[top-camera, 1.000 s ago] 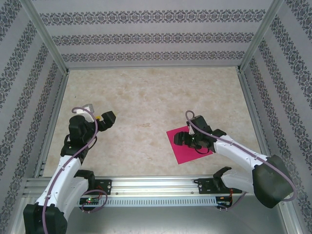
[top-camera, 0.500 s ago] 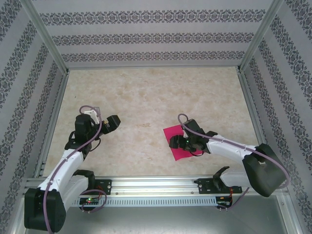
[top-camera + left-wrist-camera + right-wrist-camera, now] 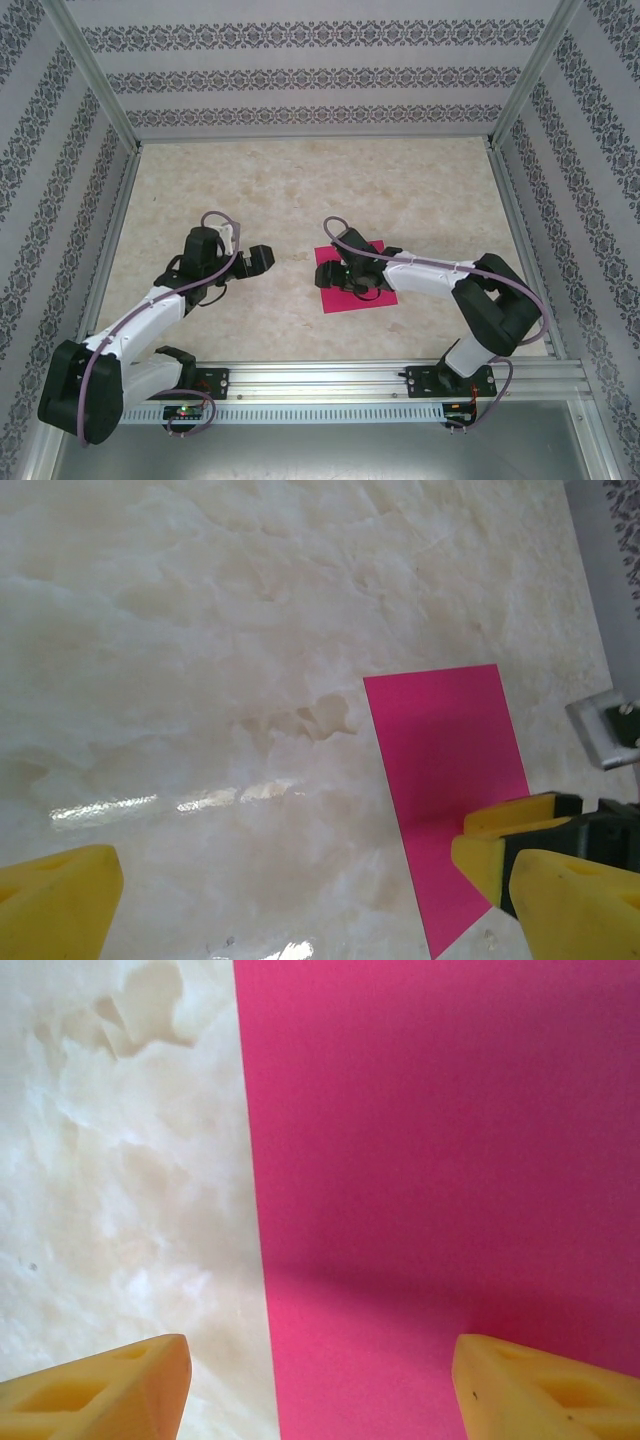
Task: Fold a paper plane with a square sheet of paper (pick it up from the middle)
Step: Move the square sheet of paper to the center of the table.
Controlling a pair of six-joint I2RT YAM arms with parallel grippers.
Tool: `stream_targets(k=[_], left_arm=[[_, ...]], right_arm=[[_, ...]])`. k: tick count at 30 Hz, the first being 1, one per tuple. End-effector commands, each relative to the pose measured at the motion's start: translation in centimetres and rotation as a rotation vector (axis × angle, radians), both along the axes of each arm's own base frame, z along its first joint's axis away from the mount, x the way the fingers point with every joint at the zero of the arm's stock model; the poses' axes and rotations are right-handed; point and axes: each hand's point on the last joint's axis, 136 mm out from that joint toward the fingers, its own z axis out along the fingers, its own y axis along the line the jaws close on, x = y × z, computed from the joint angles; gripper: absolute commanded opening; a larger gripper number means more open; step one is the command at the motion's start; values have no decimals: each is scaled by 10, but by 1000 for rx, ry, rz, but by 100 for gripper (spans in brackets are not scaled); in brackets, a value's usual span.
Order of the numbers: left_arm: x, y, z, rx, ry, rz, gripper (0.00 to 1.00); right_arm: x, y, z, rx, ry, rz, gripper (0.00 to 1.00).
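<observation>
A glossy beige, marble-patterned table (image 3: 300, 190) sits inside a booth whose walls (image 3: 320, 80) carry pale paper with dark ornamental bands, framed by aluminium posts (image 3: 100, 90), with a metal rail (image 3: 320, 375) along the near edge. The square sheet of paper (image 3: 350, 301) lies flat just right of the table's middle – bright magenta, plain, uncreased, turned slightly askew to the rail. The right gripper (image 3: 340, 277) sits low astride its left edge with jaws spread and gripping nothing, one finger above pink and one above stone, while the left gripper (image 3: 262, 259) hangs wide open just left of the sheet
</observation>
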Motion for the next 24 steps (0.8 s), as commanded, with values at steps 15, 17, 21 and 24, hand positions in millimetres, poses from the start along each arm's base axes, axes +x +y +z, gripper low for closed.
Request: stream_targets(k=[15,17,21,24], left_arm=[[21,-41,-10,101,57,-150,100],[24,-47,-10,112,53,-153,100],[27,-55,-12,109,49,-150,100],[30,-54,-13,120,51,-129,100]], right_arm=[[-4,-19,14,52,47,38,69],[-7,-15,7,36,53,46,69],[-6,-15,-14,-3,85,27,69],[2,-16,-24,-35,79,-17,69]])
